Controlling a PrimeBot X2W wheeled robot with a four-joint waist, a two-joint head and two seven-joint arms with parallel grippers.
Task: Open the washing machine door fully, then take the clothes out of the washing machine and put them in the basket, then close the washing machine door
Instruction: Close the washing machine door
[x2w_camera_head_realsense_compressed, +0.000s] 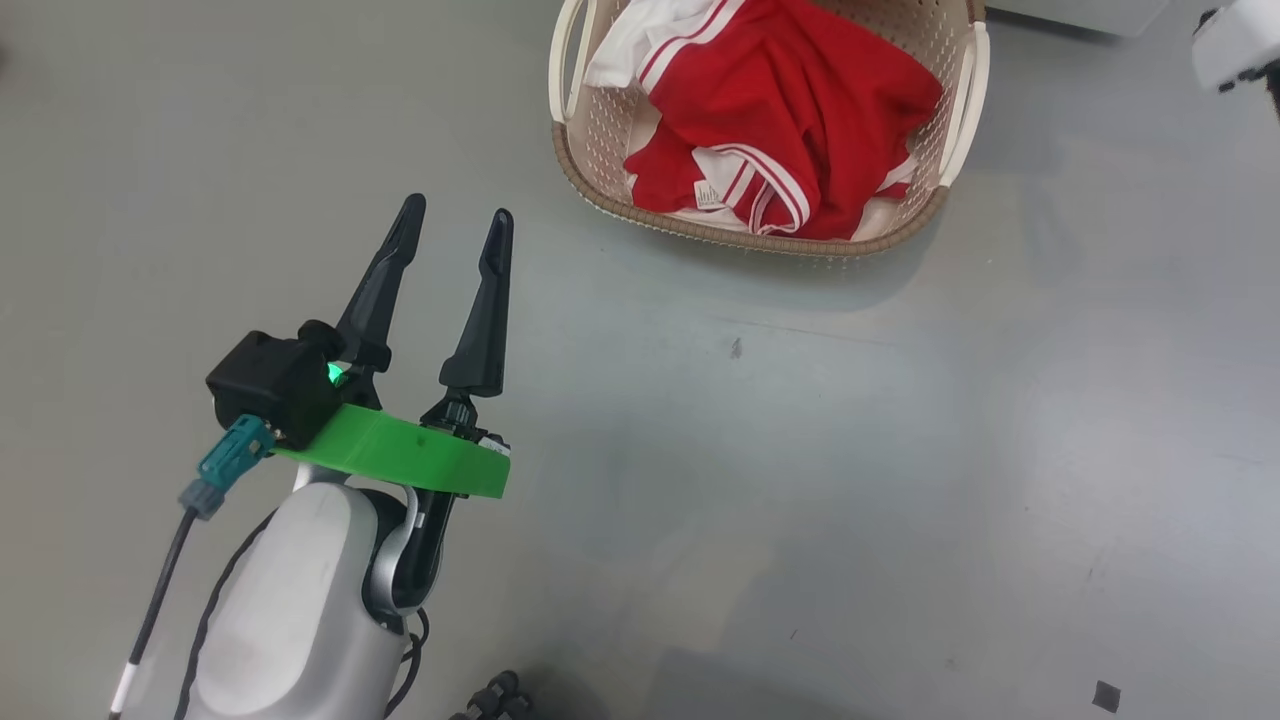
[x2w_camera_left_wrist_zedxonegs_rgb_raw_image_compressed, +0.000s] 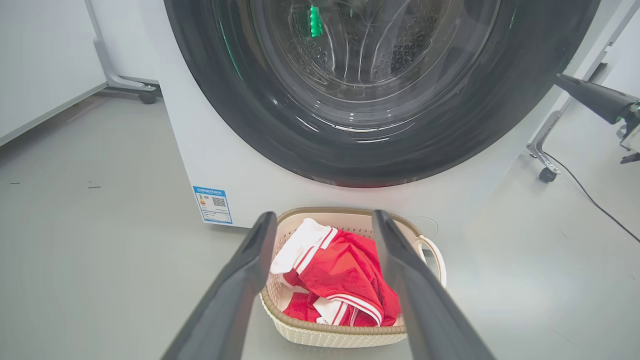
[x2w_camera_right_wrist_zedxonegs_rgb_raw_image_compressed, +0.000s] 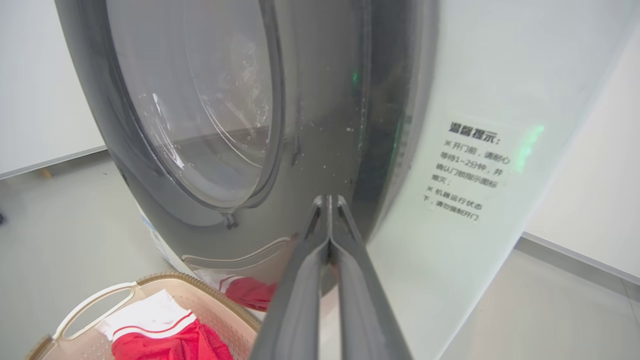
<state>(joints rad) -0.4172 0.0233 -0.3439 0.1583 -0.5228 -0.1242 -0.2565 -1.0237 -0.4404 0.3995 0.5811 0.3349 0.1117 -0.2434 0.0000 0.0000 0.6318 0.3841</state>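
The washing machine has its door flat against its front, seemingly shut. Just before the washing machine sits the basket, clothes inside. The clenched, empty right gripper points close at the door's rim; the spread left gripper hangs farther back.

Straight ahead of the left gripper, apart from its tips, the basket stands on the floor with the clothes in it, and the washing machine rises just behind the basket. The washing machine door lies directly before the right gripper, tips close against its rim, with the basket below and to that gripper's left.
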